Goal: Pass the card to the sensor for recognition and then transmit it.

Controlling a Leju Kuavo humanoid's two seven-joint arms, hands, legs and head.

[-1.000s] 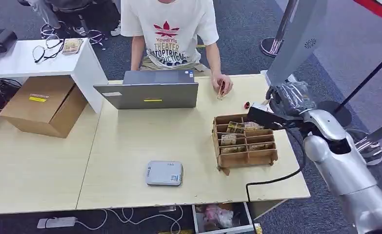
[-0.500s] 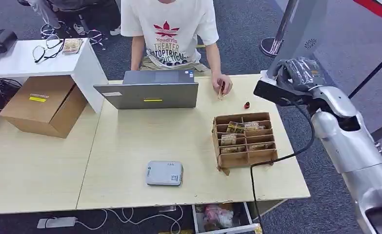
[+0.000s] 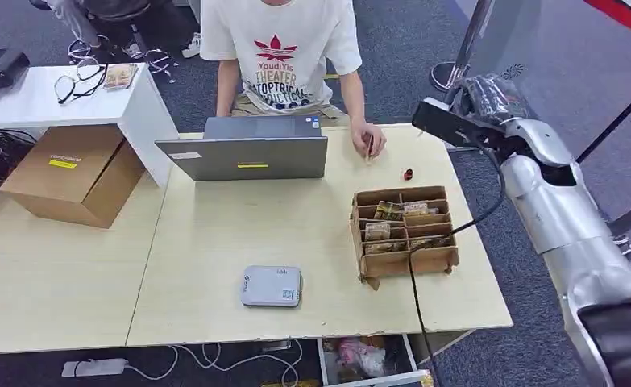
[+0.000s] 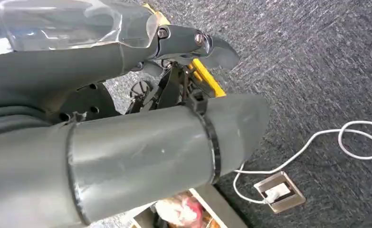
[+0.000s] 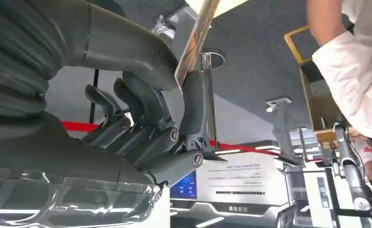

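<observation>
Fingers point(image 5: 193, 102) of the right hand point(image 5: 141, 118) pinch the card point(image 5: 196, 40) against the thumb, held raised off the far right corner of the table point(image 3: 215, 242). To do this step well, I judge the hand should swing back over the table and bring the card flat over the grey sensor point(image 3: 271, 286), near the front edge. Seen edge-on, the card is thin, stiff, with a printed face. Left hand point(image 4: 184, 42): open and empty.

Office or demo hall: grey carpet point(image 3: 425, 48), pale bench point(image 3: 247, 234) carrying laptop point(image 3: 243, 149), seated person point(image 3: 284, 56) behind laptop, stanchion point(image 3: 457, 56) with red belt beyond bench.
</observation>
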